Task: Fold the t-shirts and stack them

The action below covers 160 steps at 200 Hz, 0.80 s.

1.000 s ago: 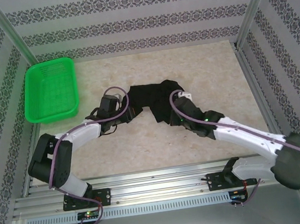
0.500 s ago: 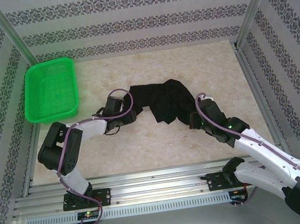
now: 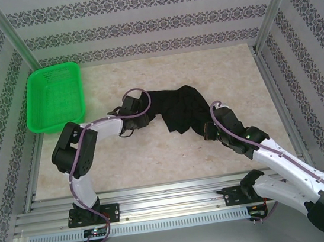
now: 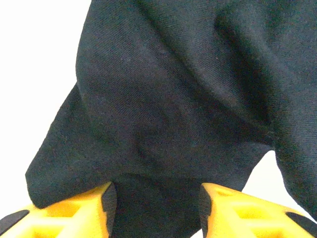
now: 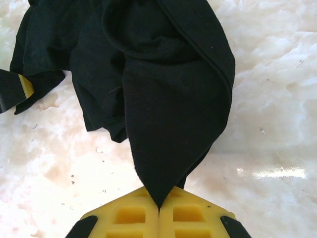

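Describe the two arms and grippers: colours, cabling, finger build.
Both arms match: the left arm and right arm have white link shells, black joint housings and a mauve cable looping loosely along each. The left gripper and right gripper carry blocky yellow plastic fingers with rectangular pockets; the left wrist view shows black pads on the inner faces.
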Each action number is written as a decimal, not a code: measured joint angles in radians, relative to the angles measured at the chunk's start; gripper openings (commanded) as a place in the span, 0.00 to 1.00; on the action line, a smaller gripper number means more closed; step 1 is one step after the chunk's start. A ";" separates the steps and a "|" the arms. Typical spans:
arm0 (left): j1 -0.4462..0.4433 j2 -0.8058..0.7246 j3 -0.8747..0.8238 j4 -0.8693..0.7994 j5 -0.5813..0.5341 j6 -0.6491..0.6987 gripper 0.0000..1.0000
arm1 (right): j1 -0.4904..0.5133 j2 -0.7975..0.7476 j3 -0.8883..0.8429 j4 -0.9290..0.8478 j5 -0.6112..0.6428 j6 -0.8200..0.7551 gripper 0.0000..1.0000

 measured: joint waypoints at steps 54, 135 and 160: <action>-0.016 0.072 0.101 -0.084 -0.077 0.094 0.20 | -0.026 -0.010 0.000 0.000 -0.007 -0.019 0.00; -0.017 0.003 0.097 -0.219 -0.076 0.197 0.00 | -0.111 0.029 0.000 0.023 -0.053 -0.053 0.00; -0.017 -0.115 0.093 -0.272 -0.056 0.206 0.00 | -0.148 0.039 0.019 0.024 -0.064 -0.076 0.00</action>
